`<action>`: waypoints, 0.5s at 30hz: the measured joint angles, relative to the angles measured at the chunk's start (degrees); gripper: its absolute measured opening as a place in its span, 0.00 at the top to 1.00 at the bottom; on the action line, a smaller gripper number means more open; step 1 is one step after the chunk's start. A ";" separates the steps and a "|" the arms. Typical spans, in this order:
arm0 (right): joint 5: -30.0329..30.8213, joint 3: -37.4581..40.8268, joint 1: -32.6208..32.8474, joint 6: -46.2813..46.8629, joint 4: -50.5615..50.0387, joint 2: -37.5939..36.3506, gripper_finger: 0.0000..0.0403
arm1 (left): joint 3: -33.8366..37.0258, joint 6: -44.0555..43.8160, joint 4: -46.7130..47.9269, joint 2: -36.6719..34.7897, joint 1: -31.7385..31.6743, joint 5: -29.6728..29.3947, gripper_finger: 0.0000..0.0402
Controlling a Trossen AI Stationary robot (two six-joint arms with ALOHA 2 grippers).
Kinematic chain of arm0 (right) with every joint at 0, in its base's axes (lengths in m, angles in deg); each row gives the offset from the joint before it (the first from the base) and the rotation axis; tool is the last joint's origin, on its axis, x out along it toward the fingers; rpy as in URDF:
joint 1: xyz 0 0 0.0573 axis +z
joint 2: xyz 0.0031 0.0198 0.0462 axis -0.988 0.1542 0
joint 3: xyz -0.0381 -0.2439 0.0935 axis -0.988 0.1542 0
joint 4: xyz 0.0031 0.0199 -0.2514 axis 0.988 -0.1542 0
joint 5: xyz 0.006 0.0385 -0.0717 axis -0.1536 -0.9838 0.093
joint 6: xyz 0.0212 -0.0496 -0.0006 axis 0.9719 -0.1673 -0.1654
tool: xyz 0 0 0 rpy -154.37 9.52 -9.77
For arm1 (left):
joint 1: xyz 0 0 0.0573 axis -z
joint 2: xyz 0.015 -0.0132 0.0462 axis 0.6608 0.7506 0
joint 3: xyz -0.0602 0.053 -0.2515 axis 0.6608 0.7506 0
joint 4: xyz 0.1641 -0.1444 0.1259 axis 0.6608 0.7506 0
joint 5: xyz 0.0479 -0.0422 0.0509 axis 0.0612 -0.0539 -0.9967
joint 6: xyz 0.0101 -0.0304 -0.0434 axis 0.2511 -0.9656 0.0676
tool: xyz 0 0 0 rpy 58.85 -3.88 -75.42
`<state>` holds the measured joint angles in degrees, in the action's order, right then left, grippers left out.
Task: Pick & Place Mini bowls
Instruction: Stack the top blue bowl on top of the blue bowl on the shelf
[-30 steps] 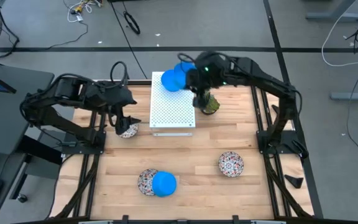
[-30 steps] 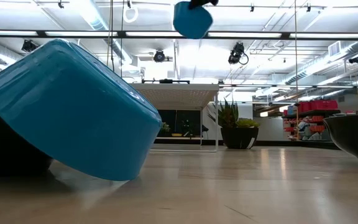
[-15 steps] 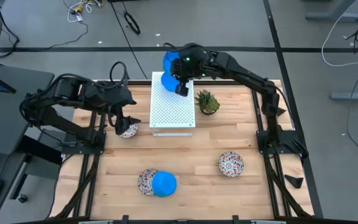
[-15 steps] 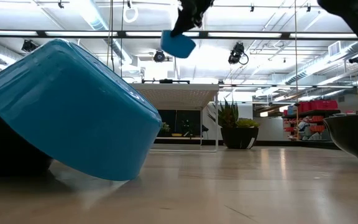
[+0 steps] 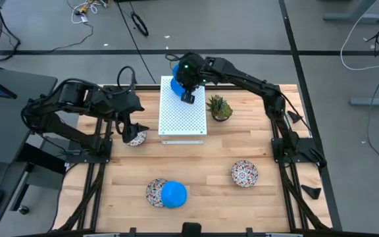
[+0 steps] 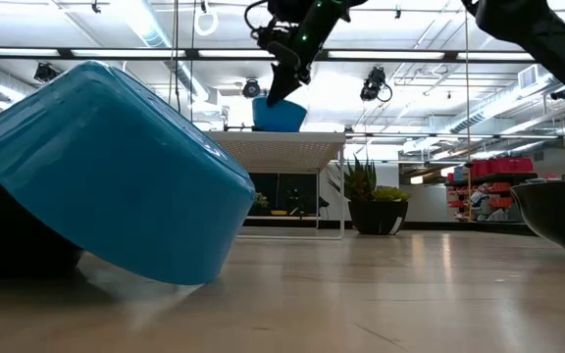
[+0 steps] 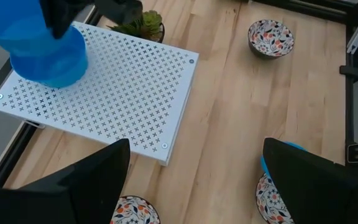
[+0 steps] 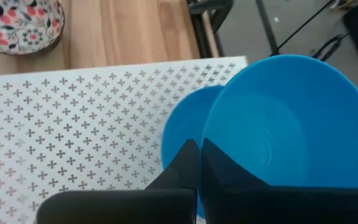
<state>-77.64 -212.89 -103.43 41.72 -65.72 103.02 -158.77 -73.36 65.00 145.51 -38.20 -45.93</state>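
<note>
Right arm stretched out long toward far left, wrist angled down, right gripper [image 5: 188,92] at far centre, fingers pinched tight on rim of a blue bowl [image 8: 291,124]. Left arm folded at left side, left gripper [image 5: 129,130] pointing down, its 2 fingers spread apart.

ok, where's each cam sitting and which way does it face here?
High: overhead, straight down; both arms, right gripper over the white perforated box.
Low: table height, level across; a blue bowl up close, right arm above.
Left wrist: above the table, looking down; own fingers.
Right wrist: over the box; own fingers clamping the held blue bowl.
Shared: all show the box.
</note>
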 joint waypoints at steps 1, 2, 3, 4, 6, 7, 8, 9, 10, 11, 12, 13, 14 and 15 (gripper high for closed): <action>-0.62 0.02 0.00 0.00 -0.04 0.23 1.00 | 0.00 -0.20 -0.02 0.00 0.00 -0.02 0.07; -1.38 0.02 0.04 0.00 0.05 0.50 1.00 | 0.00 -0.29 0.00 0.00 0.00 -0.02 0.07; -1.85 0.02 0.02 0.00 0.24 0.74 1.00 | 0.00 -0.29 -0.01 0.00 0.00 -0.02 0.07; -2.02 0.02 0.02 0.00 0.27 1.14 1.00 | 0.00 -0.30 -0.02 0.00 0.00 -0.02 0.07; -2.08 0.02 0.02 -0.28 0.13 2.03 1.00 | 0.00 -0.29 0.00 0.00 0.00 -0.02 0.07; -2.23 0.02 0.02 -0.37 0.19 2.55 1.00 | 0.00 -0.31 -0.02 0.00 0.00 -0.02 0.07; -2.29 0.02 -0.04 -0.40 0.39 2.85 1.00 | 0.00 -0.31 -0.02 0.00 0.00 -0.02 0.07; -2.31 0.02 -0.13 -0.44 0.40 3.11 1.00 | 0.00 -0.31 -0.01 0.00 0.00 -0.02 0.07; -2.31 0.02 -0.13 -0.63 0.41 3.36 1.00 | 0.00 -0.31 0.00 0.00 0.00 -0.02 0.07; -2.31 0.02 -0.13 -0.77 0.41 3.49 1.00 | 0.00 -0.31 -0.02 0.00 0.00 -0.02 0.07; -2.31 0.02 -0.13 -0.97 0.29 3.74 1.00 | 0.00 -0.31 0.01 0.00 0.00 -0.02 0.07; -2.30 0.02 -0.13 -1.29 0.29 4.04 1.00 | 0.00 -0.31 0.01 0.00 0.00 0.01 0.07; -2.31 0.02 -0.13 -1.37 0.18 4.21 1.00 | 0.00 -0.31 -0.01 0.00 0.00 -0.02 0.07; -2.29 0.07 -0.13 -1.48 -0.01 4.30 1.00 | 0.00 -0.31 0.00 0.00 0.00 -0.01 0.07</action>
<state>-79.93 -212.81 -103.56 40.24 -65.73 107.32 -158.77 -73.67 65.00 145.51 -38.20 -45.94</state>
